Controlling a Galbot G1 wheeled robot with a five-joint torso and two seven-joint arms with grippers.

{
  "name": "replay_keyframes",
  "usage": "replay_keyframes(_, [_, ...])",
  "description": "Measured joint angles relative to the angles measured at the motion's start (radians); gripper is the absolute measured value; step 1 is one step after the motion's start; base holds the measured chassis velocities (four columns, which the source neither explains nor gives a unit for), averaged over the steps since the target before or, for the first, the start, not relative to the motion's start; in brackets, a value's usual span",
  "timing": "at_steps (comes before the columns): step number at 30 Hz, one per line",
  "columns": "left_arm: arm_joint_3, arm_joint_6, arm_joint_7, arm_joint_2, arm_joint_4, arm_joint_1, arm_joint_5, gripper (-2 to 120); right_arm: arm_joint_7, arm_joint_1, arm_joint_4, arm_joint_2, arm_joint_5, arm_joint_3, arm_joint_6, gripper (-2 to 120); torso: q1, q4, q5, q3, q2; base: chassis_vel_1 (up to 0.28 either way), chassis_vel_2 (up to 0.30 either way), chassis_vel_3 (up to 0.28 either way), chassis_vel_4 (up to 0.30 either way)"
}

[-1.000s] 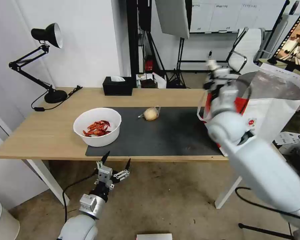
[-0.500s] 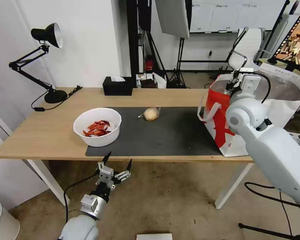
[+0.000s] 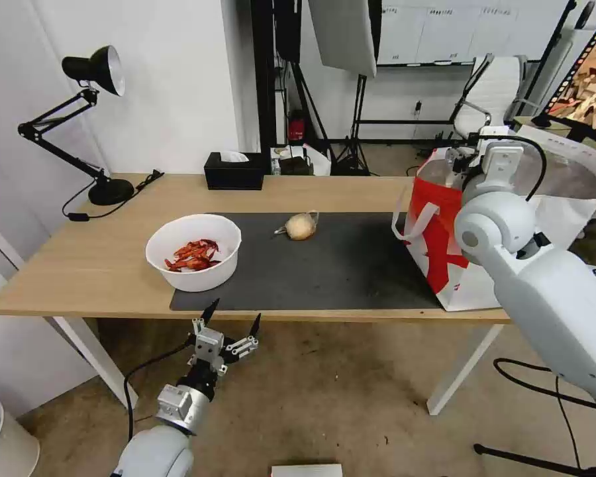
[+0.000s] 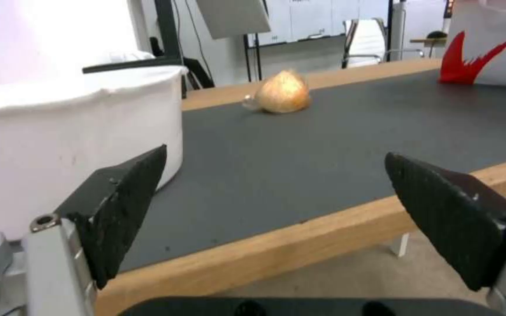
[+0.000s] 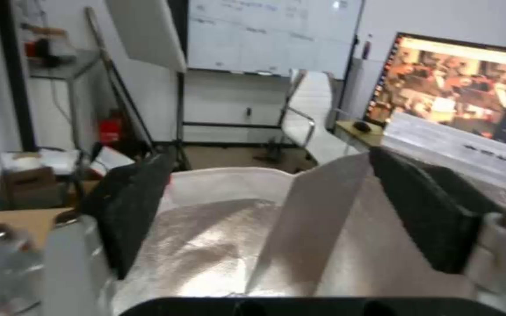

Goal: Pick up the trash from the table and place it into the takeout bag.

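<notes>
On the table (image 3: 79, 265), a white bowl of red shells (image 3: 193, 252) stands at the left end of the dark mat (image 3: 338, 265). A tan ball in clear wrap (image 3: 300, 226) lies mid-mat. The takeout bag (image 3: 437, 245) stands open at the table's right end. My right gripper (image 3: 462, 159) hovers over the bag's mouth, open and empty, with the foil lining (image 5: 206, 245) below its fingers (image 5: 130, 206). My left gripper (image 3: 232, 318) hangs open just above the level of the table at its front edge, facing the bowl (image 4: 71, 131) and the ball (image 4: 282, 91).
A black tissue box (image 3: 234, 171) sits at the table's far edge and a black desk lamp (image 3: 93, 73) at its far left corner. Behind the table are light stands, an office chair (image 3: 490, 93) and a lit monitor (image 3: 586, 79).
My right arm swung from in front of the bag's red side to the right, and its gripper now sits over the bag's mouth. The left arm, bowl and ball stayed put.
</notes>
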Motion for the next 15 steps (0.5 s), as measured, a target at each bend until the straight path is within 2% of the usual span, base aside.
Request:
replay_keyframes(3, [0.002, 0.001, 0.0, -0.002, -0.002, -0.006, 0.0, 100, -0.108, -0.038, 0.045, -0.02, 0.013, 0.021, 0.092, 99, 0.0, -0.0001, 0.0001, 0.0, 0.0, 0.0, 0.0, 0.0, 0.0])
replay_keyframes(5, [0.002, 0.001, 0.0, -0.003, -0.004, -0.006, 0.0, 100, -0.135, -0.051, 0.06, -0.024, 0.02, 0.027, 0.118, 100, 0.0, 0.0, -0.0001, 0.0, 0.0, 0.0, 0.0, 0.0, 0.0])
replay_keyframes(8, [0.002, 0.001, 0.001, -0.005, -0.012, -0.007, 0.0, 100, -0.238, -0.114, 0.123, -0.038, 0.047, 0.048, 0.203, 100, 0.0, 0.0001, -0.0002, 0.0, 0.0, 0.0, 0.0, 0.0, 0.0])
replay_keyframes(9, [0.002, 0.001, 0.001, -0.005, -0.012, -0.007, 0.0, 100, -0.238, -0.114, 0.123, -0.038, 0.047, 0.048, 0.203, 100, 0.0, 0.0001, -0.0002, 0.0, 0.0, 0.0, 0.0, 0.0, 0.0])
replay_keyframes(11, [-0.003, 0.001, 0.001, -0.006, -0.018, -0.007, -0.002, 100, -0.308, -0.172, 0.164, -0.046, 0.053, 0.067, 0.254, 100, 0.0, 0.0, -0.0003, 0.0, 0.0, 0.0, 0.0, 0.0, 0.0])
replay_keyframes(12, [-0.021, 0.0, 0.001, -0.009, -0.027, -0.006, -0.003, 100, -0.415, -0.275, 0.231, -0.059, 0.041, 0.088, 0.324, 100, 0.0, -0.0003, -0.0001, 0.0, 0.0, 0.0, 0.0, 0.0, 0.0])
replay_keyframes(13, [-0.021, 0.0, 0.001, -0.009, -0.027, -0.006, -0.003, 100, -0.415, -0.275, 0.231, -0.059, 0.041, 0.088, 0.324, 100, 0.0, -0.0003, -0.0001, 0.0, 0.0, 0.0, 0.0, 0.0, 0.0])
replay_keyframes(15, [-0.055, -0.009, 0.001, -0.019, -0.039, 0.02, -0.003, 100, -0.504, -0.389, 0.277, -0.056, -0.013, 0.092, 0.407, 100, 0.0, -0.0001, -0.0001, 0.0, 0.0, 0.0, 0.0, 0.0, 0.0])
